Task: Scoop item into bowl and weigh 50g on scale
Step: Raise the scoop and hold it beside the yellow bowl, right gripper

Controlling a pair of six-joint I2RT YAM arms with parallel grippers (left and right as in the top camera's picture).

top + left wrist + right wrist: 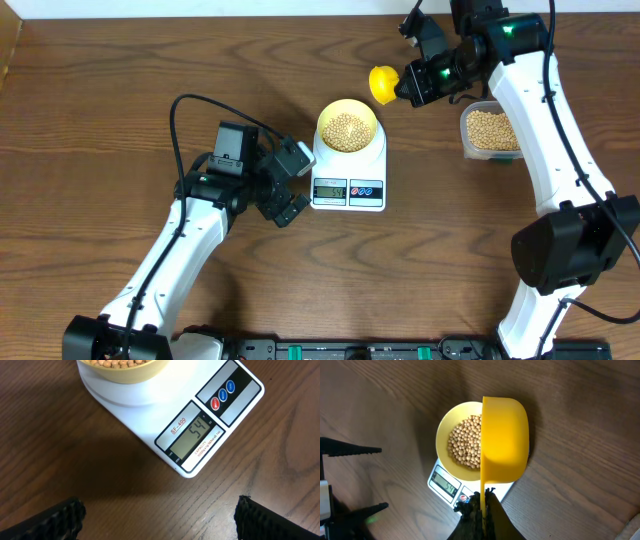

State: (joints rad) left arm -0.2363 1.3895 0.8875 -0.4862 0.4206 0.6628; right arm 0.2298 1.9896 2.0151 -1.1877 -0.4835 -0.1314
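Soybeans [347,128]: heaped in the pale yellow bowl [322,128], which sits centred on the white kitchen scale [348,190] in the middle of the desk [120,80].
Display [194,436]: the left wrist view shows 54, so the load looks a little over target.
Right gripper [484,510]: jaws pinched tight on the handle of the yellow scoop [382,84], held beyond the bowl's far right side and clear of its rim in the overhead view.
Scoop contents: cannot be told, as the cup faces away from the wrist camera.
Left gripper [297,186]: jaws spread wide and holding nothing, just beside the scale's front left corner, its camera trained on the readout.
Supply: more soybeans lie in the clear container [490,130], well to the right of the scale.
Step in hand: most likely trimming the weight, taking a few beans back out.
Doing it well: dip only the scoop's lip into the top of the heap, lift a small amount, then let the number settle before judging.
Risk: pressing on the bowl or nudging it off the platform would falsify the reading, and beans may roll over the rim.
Left arm: best kept off the scale, with the display in view.
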